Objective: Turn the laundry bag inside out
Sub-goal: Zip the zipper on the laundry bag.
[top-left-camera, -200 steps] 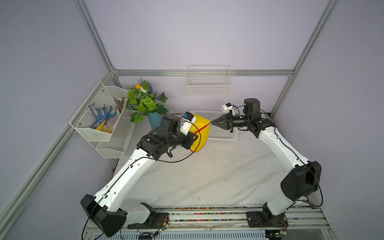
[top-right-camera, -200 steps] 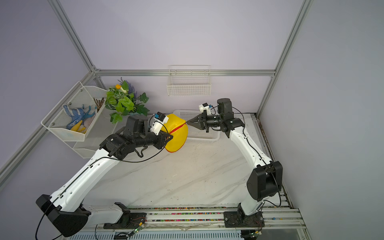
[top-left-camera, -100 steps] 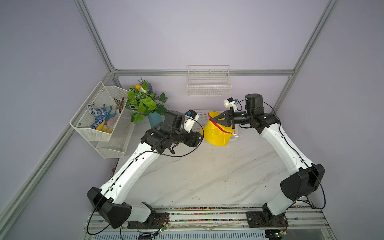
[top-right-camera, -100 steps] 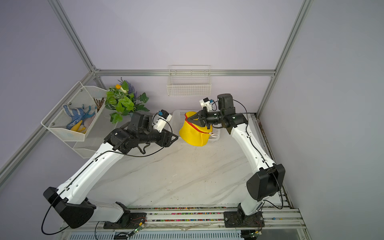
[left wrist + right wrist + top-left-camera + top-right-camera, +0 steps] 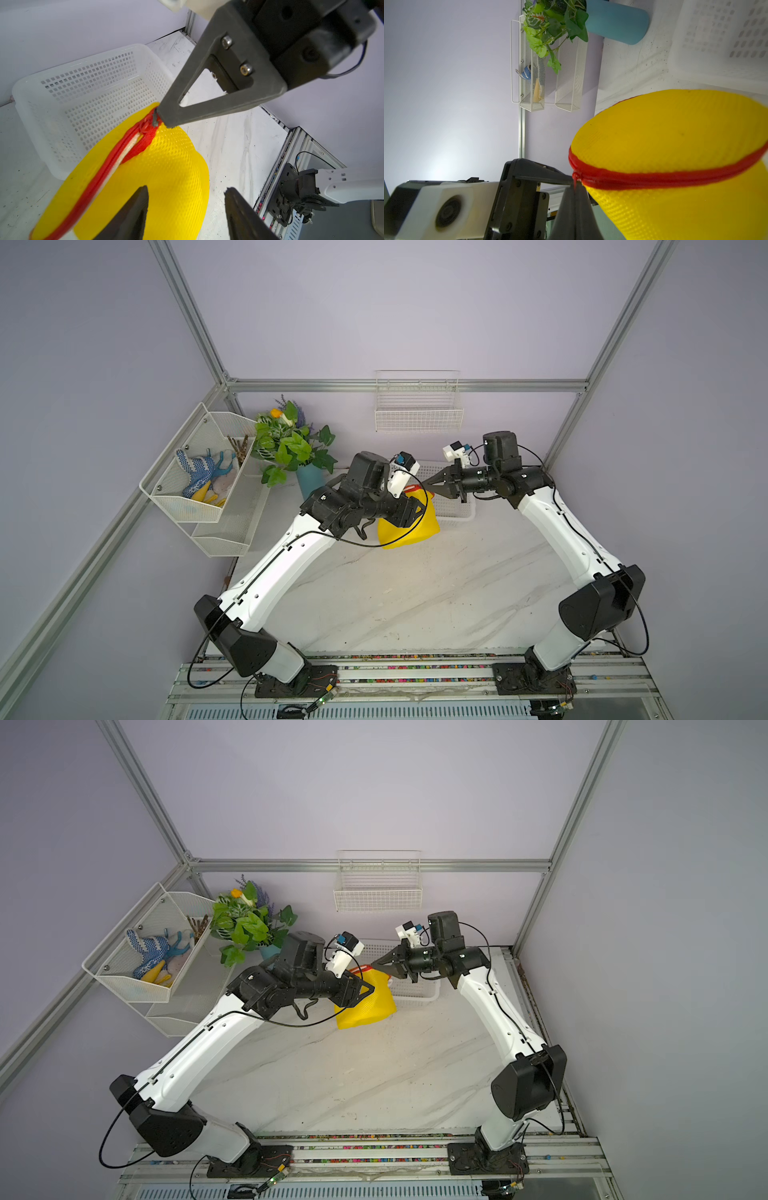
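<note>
Yellow mesh laundry bag (image 5: 374, 1011), round with a red zipper trim (image 5: 133, 143), hangs just in front of the white perforated plastic basket (image 5: 87, 62), since our right gripper (image 5: 159, 119) is clamped on the zipper's end to hold it up. Our left gripper (image 5: 187, 190) stands half-wide beside the mesh, gripping nothing; we judge it is placed to take the fabric next
</note>
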You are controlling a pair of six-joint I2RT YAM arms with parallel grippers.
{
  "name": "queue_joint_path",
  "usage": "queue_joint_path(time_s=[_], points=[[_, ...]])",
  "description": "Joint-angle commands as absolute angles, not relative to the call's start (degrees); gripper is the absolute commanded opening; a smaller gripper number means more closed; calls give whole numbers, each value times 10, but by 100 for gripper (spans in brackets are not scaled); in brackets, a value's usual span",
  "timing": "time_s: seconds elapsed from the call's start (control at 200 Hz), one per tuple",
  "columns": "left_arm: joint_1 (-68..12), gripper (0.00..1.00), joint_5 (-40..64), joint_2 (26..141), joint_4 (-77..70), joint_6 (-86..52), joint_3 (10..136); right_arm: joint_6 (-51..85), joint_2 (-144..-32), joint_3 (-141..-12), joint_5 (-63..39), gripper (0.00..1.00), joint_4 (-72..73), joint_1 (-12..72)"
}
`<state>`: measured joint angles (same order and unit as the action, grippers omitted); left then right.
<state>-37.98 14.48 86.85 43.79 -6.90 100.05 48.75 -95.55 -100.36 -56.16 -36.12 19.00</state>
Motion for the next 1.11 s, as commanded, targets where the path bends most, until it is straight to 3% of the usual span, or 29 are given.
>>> queue_joint_path(time_s=[0.0, 0.305, 0.62, 0.87, 1.1], points=[[-388, 61, 141, 870, 451, -79, 1092, 492, -956, -1017, -540, 0, -354, 195], [-376, 62, 81, 862, 445, -67, 1047, 452, -955, -1017, -539, 0, -395, 196], [-303, 66, 37, 841, 442, -52, 1055, 221, -1014, -1147, -536, 0, -663, 205], [-283, 67, 90, 850, 444, -54, 1038, 127, -1022, -1183, -455, 0, -735, 241], [-282, 68, 138, 852, 425, -51, 984, 33, -1000, -1193, -297, 0, -763, 277]])
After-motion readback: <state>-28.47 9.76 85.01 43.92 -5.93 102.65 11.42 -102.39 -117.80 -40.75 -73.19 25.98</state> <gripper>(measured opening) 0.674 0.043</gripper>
